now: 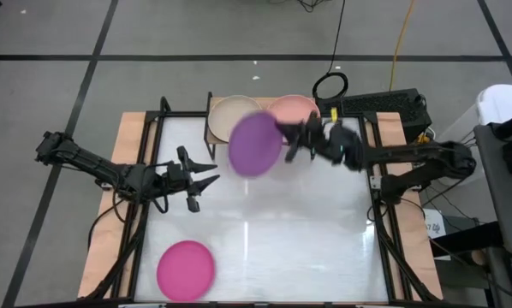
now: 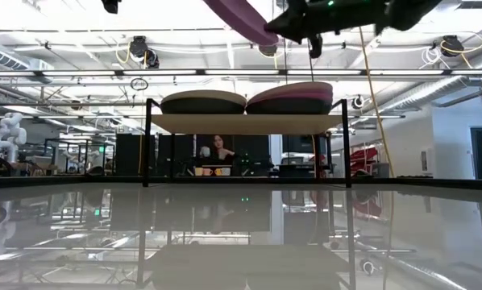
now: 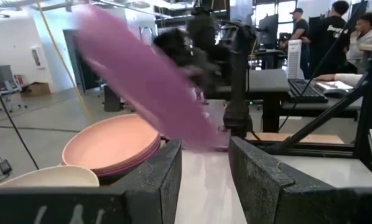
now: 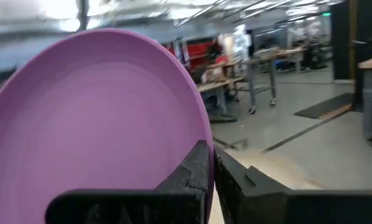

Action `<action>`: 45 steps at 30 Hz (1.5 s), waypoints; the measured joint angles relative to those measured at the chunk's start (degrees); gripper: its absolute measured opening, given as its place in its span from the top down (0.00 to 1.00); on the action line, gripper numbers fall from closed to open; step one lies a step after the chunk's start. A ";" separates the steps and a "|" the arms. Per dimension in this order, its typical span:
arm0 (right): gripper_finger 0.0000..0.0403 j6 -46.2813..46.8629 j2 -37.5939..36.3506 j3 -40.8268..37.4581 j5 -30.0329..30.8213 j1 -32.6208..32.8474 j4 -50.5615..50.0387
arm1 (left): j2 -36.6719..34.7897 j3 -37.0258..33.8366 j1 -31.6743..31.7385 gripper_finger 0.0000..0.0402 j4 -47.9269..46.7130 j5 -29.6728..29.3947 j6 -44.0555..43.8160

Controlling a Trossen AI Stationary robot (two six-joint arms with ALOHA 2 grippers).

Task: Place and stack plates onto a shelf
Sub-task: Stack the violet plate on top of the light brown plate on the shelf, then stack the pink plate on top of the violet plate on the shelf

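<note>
My right gripper (image 1: 283, 142) is shut on a purple plate (image 1: 255, 144), held high in front of the shelf (image 1: 215, 135); the plate also shows in the low view (image 2: 243, 20) and both wrist views (image 4: 93, 118) (image 3: 142, 74). On the shelf rest two stacks: a beige plate (image 1: 232, 111) on top of the left one, a peach plate (image 1: 292, 107) on top of the right one over pink ones (image 3: 120, 168). A magenta plate (image 1: 186, 269) lies flat near the table's near edge. My left gripper (image 1: 211, 178) is open above the table's left part, touching nothing. My right gripper pinches the purple plate's rim (image 4: 204, 134) between its two fingers, coming from the table's right side. One finger (image 4: 189, 174) lies on the plate's hollow face, the other on its back. The plate is lifted clear and tilted, sloping above the shelf's stacks.
The shelf stands at the table's far edge on thin black legs (image 2: 147, 145). Wooden strips (image 1: 110, 214) run along the table's sides. A black keyboard tray (image 1: 384, 107) sits beyond the far right corner. People sit in the room behind.
</note>
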 joint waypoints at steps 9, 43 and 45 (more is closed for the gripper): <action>1.00 7.31 11.41 16.00 -13.82 -13.81 -8.50 | 0.61 0.00 -0.06 0.66 0.62 0.01 -0.03; 0.76 -0.46 15.07 23.98 -21.86 -17.82 -20.31 | 0.66 -0.02 -0.26 0.66 -8.58 0.17 -7.79; 0.76 -2.55 11.44 23.89 -27.19 -16.34 -23.40 | 0.66 0.13 -0.54 0.66 -12.51 1.58 -9.97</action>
